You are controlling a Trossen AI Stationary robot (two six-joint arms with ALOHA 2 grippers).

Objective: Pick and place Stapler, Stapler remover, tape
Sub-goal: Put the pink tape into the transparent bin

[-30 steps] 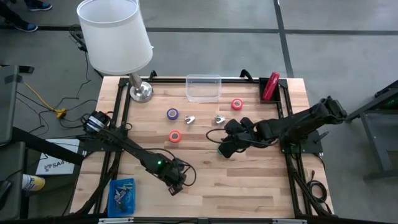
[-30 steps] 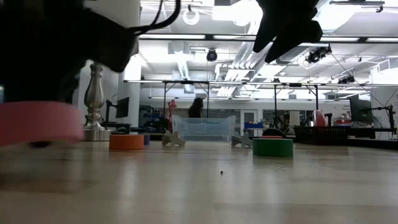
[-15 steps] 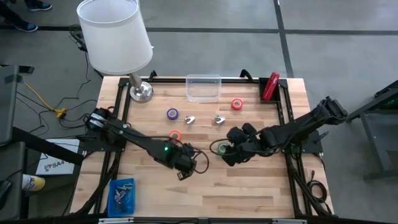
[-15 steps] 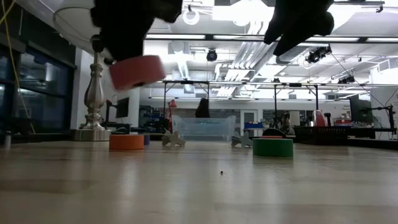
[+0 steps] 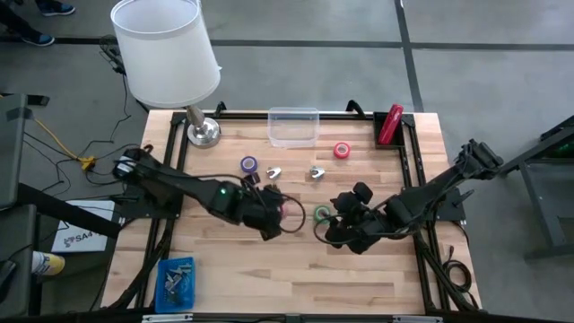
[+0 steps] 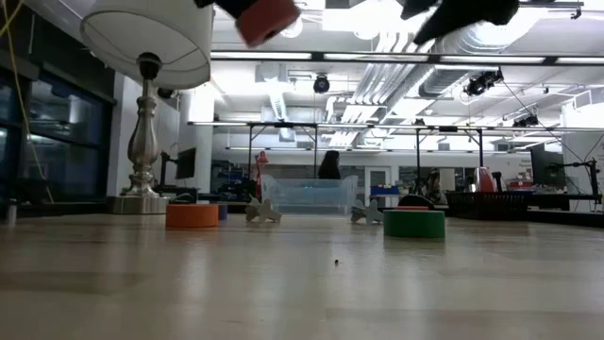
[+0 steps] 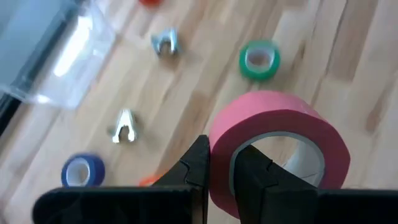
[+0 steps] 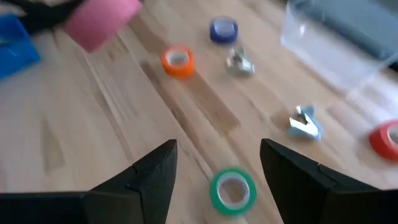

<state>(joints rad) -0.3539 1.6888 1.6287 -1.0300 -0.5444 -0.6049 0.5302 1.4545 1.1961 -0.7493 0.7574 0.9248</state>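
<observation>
Left gripper (image 7: 217, 177): fingers clamped on the wall of a pink tape roll (image 7: 280, 155), one finger inside the ring and one outside. Compared with half a second ago, it has carried the roll higher and farther toward the table's middle; in the low view the roll (image 6: 267, 19) now sits near the top edge, well clear of the wood.

Beyond the left gripper, on the table (image 5: 296, 269): green tape roll (image 5: 322, 213) just to its right; orange tape roll (image 8: 178, 61) close under the arm; blue tape roll (image 5: 249, 164) and two silvery staple removers (image 5: 273, 172), (image 5: 316, 172) farther toward the back; red tape roll (image 5: 341, 150) past those; clear plastic box (image 5: 293, 126) at the rear edge.

Right gripper (image 8: 214, 165): fingers spread wide, holding nothing, above the green tape roll; it has drawn back toward the front since the earlier frame.

Stapler (image 5: 390, 125): red, lying at the back right corner, well apart from both grippers, unmoved.

Lamp (image 5: 166, 49): at the back left corner.
</observation>
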